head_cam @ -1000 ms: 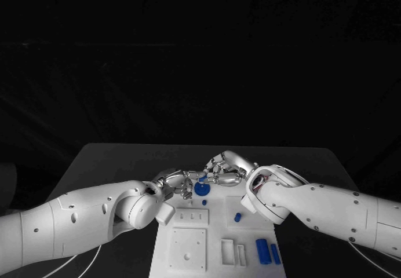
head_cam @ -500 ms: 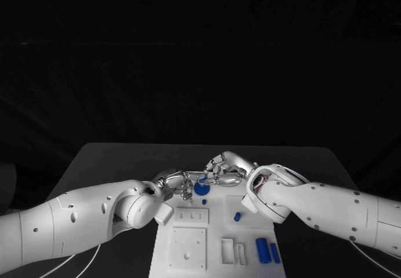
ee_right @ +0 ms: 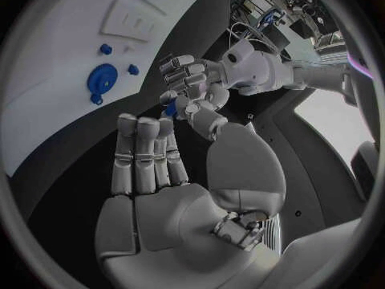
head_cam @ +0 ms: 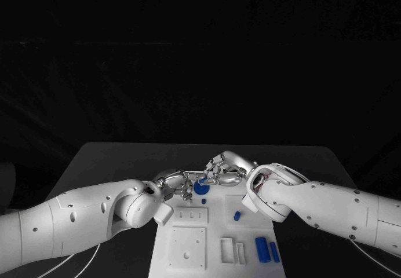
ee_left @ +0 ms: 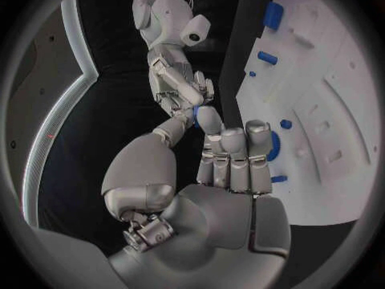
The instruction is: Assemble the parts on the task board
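A: Counting first; how many hands, how many blue parts?

B: Two hands, at least seven blue parts; the left hand and the right hand are meeting fingertip to fingertip over the far end of the task board, which is lying in the middle of the table.

A: What's sitting between them?

B: One small blue part; fingertips of both hands are crowding round it; in the left wrist view it's showing just behind the left thumb, up against the right hand's fingers.

A: So who's gripping it?

B: Can't tell; both hands are touching or nearly touching it, and I'm not seeing which one is clamping; the left fingers are curling in, the right fingers are lying straight and together with the thumb reaching toward the part.

A: Its long axis?

B: Too hidden to tell.

A: The others?

B: All resting on the board; one round blue disc lying flat at the far end, right below the hands; one blue peg just near of it; at least one more small blue piece beside the disc; one short blue piece nearer and to the right, long axis running roughly near-far; two long blue bars lying side by side at the near right corner, parallel, both pointing near-far.
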`<control>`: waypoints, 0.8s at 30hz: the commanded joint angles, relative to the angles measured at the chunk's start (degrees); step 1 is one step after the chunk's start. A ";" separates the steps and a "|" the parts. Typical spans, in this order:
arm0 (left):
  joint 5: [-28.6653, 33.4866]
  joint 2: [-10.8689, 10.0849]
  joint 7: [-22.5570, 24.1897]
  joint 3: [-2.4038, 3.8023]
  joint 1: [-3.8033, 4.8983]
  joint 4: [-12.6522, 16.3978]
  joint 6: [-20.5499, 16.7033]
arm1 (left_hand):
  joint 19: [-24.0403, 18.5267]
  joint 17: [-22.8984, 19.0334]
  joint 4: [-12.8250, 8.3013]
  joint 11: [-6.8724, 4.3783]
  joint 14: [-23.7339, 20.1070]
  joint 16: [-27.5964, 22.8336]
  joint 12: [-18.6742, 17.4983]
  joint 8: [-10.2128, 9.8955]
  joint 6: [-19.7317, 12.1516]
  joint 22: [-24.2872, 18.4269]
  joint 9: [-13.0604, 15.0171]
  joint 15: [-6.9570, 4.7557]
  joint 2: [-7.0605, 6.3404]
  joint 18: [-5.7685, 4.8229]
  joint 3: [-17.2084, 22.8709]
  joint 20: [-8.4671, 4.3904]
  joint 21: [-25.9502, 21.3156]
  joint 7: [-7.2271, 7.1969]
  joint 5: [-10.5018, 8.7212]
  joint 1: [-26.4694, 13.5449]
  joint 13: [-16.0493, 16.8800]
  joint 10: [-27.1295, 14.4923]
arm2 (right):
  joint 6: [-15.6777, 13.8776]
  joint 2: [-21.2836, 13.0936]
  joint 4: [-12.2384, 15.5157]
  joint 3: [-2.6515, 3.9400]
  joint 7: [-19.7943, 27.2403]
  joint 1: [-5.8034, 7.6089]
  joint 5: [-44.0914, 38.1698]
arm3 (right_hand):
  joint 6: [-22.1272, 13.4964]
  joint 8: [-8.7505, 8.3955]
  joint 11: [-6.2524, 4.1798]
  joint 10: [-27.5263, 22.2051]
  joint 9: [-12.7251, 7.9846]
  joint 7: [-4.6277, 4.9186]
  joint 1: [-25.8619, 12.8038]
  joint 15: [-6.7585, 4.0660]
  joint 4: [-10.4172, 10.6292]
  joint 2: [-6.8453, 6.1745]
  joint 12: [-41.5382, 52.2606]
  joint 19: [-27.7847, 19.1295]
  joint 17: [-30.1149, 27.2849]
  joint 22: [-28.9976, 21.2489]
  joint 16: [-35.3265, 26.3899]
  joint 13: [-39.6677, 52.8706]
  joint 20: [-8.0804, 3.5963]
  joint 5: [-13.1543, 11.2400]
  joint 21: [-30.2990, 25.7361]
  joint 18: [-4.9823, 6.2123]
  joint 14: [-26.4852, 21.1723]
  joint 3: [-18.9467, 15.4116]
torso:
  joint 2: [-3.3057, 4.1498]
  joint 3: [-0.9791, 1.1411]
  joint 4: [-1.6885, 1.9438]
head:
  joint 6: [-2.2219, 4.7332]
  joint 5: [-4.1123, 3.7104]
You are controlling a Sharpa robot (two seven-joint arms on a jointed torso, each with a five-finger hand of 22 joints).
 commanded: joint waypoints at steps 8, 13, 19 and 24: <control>-0.27 0.10 -0.42 -0.01 -0.01 0.12 2.86 | -0.46 0.09 0.80 0.01 -1.42 0.14 -0.06 -0.33 -0.32 0.14 -0.08 -0.87 -1.00 0.13 -0.18 -6.19 -0.31 0.12 -0.21 -1.23 0.07 -0.60 | -0.18 -0.18 -0.45 0.05 -0.26 0.01 -0.45 | 0.79 0.30 -0.57 0.03 0.83 0.17 0.00 -0.51 -0.44 0.55 0.29 -0.13 0.12 1.13 0.35 0.14 -0.13 0.13 0.25 0.77 -0.03 0.04 | 0.01 -0.04 0.04 | -0.06 -0.15; -0.27 0.06 -0.50 -0.01 -0.01 0.13 3.23 | -0.51 0.09 1.72 0.04 -1.53 0.24 0.03 -0.48 -0.49 0.18 -0.09 -0.84 -2.62 0.13 -0.24 -6.29 -0.35 0.16 -1.19 -2.25 0.13 -0.74 | -0.12 -0.21 -0.45 0.05 -0.24 0.01 -0.52 | 0.80 0.31 -0.58 0.04 0.88 0.16 -0.03 -0.52 -0.50 0.58 0.30 -0.13 0.15 1.13 0.38 0.17 -0.13 0.13 0.27 0.77 -0.02 0.05 | -0.01 -0.04 0.02 | -0.10 -0.21; -0.27 0.05 -0.74 -0.01 -0.01 0.12 3.35 | -0.52 0.08 2.34 0.10 -1.62 0.30 0.08 -0.66 -0.75 0.22 -0.12 -0.80 -3.87 0.14 -0.16 -6.37 -0.36 0.23 -1.92 -2.79 0.16 -0.88 | 0.09 -0.20 -0.44 0.05 -0.12 0.01 -0.52 | 0.79 0.32 -0.58 0.04 0.92 0.16 -0.06 -0.53 -0.54 0.61 0.32 -0.14 0.18 1.12 0.41 0.19 -0.13 0.13 0.29 0.77 -0.02 0.05 | 0.00 -0.02 0.03 | -0.16 -0.24; -0.27 -0.01 -0.77 -0.01 -0.01 0.05 3.25 | -0.52 0.10 2.43 0.12 -1.64 0.36 0.09 -0.71 -0.84 0.25 -0.11 -0.78 -3.58 0.18 0.13 -6.43 -0.36 0.25 -2.01 -2.57 0.17 -0.97 | 0.39 -0.28 -0.41 0.05 0.08 0.01 -0.48 | 0.78 0.33 -0.59 0.04 0.96 0.16 -0.09 -0.53 -0.58 0.64 0.32 -0.15 0.20 1.11 0.42 0.22 -0.13 0.13 0.31 0.77 -0.03 0.06 | 0.02 -0.01 0.00 | -0.18 -0.22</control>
